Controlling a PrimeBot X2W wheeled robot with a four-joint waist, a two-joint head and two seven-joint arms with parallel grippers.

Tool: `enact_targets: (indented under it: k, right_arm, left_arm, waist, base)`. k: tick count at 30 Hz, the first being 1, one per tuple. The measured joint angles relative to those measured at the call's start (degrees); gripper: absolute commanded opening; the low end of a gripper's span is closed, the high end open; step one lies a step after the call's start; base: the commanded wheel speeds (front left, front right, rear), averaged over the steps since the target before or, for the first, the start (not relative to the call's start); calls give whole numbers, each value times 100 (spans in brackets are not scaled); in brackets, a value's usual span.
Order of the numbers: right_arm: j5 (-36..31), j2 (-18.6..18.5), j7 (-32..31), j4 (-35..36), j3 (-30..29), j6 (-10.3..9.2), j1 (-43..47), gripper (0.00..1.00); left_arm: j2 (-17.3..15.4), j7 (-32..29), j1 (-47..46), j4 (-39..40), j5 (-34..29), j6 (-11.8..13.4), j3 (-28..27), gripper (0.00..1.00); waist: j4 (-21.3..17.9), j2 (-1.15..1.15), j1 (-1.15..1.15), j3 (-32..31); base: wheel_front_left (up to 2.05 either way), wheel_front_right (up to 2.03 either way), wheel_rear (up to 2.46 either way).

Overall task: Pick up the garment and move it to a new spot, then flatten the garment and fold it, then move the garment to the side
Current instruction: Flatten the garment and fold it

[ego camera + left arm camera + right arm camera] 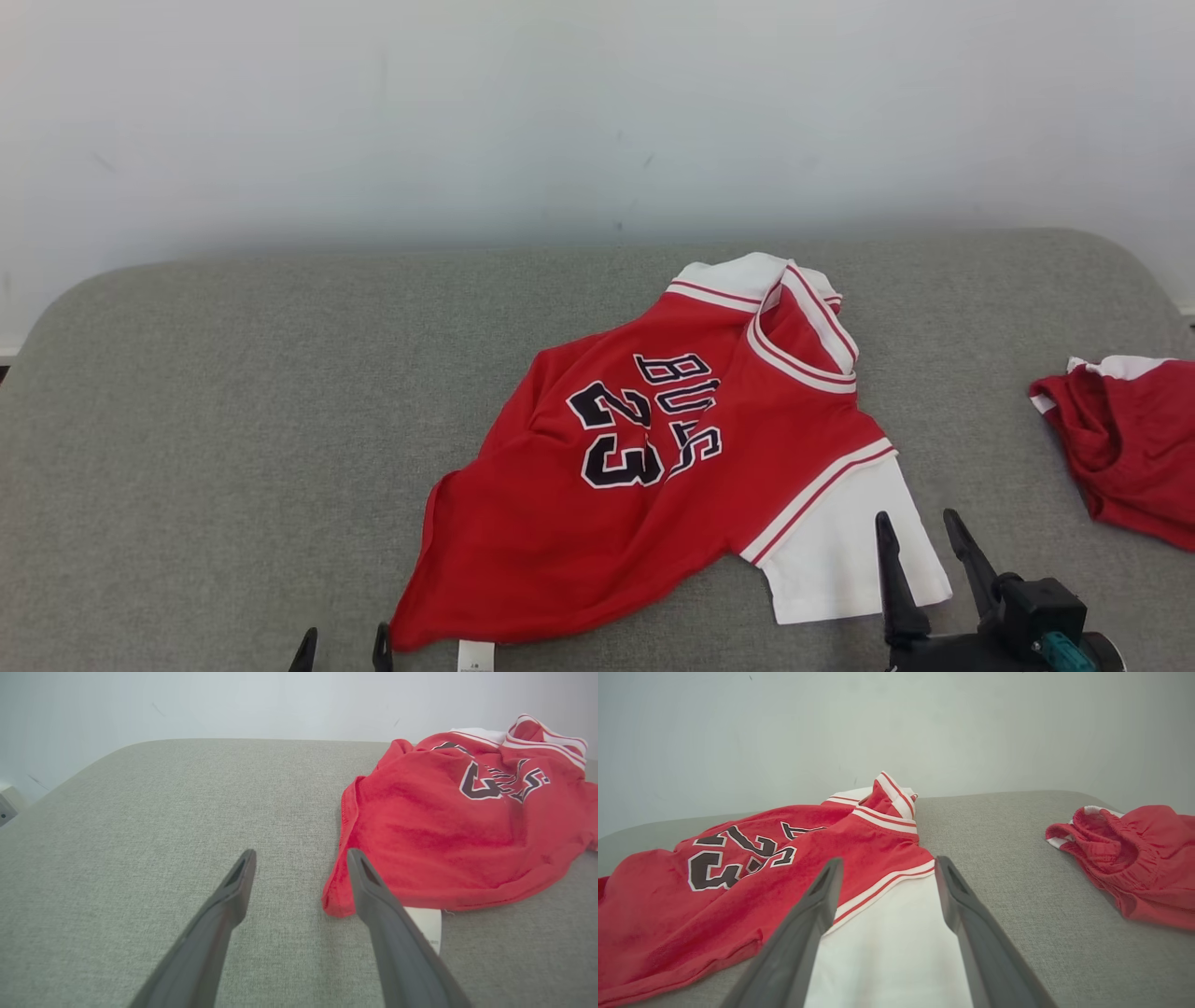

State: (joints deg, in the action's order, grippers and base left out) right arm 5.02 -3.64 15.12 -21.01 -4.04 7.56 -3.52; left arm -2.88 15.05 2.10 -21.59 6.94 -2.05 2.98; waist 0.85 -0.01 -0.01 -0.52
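garment (653, 485) is laid crumpled near the middle of the grey fabric-covered table (233, 420), with its black, white-outlined lettering and the number 23 turned upward. its striped collar (803, 345) is pointed toward the pale wall (560, 112), while the red hem is spread toward the near edge, where a small white label (474, 655) is seen poking out from under the cloth. one white sleeve (850, 551), bordered by red-and-white trim, is spread flat at the garment's near right. the right hand (917, 519) is held with its two dark fingers spread apart and nothing gripped between them; in the right wrist view its fingers (971, 933) are seen over that white sleeve, though whether the cloth is touched cannot be told. the left hand (344, 646) is shown at the lower edge of the head view, just beside the hem corner, its fingers likewise parted and empty; in the left wrist view bare table is framed between them, and one finger is seen in front of the hem and label. a darker red garment (1130, 448) with white edging is bunched near the table's right edge, well apart from the lettered one.
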Motion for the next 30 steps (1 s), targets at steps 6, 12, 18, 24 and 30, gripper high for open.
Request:
enact_targets:
  k: [6,12,18,24,30]
  right_arm:
    - [65,43,0,7,99,-1,213,100]
    - [91,57,0,-49,196,0,290,100]
    - [98,63,0,-92,224,-1,291,100]
    - [155,64,0,-259,123,-1,258,100]
    - [310,66,-1,-586,-134,-1,59,100]
  left_arm:
    - [0,0,126,74,-49,-54,-99,100]
    - [0,0,142,120,-64,-91,-123,100]
    - [0,0,143,191,-29,-71,-118,100]
    - [0,0,106,232,67,-49,22,100]
    - [1,0,-96,226,172,-94,223,100]
  waist:
    - [-87,0,0,-135]
    - [-130,0,0,-197]
    - [-172,0,0,-138]
    - [-177,0,1,40]
    - [-172,1,1,338]
  base:
    - [0,0,0]
    - [0,0,0]
    - [0,0,0]
    - [0,0,0]
    - [0,0,0]
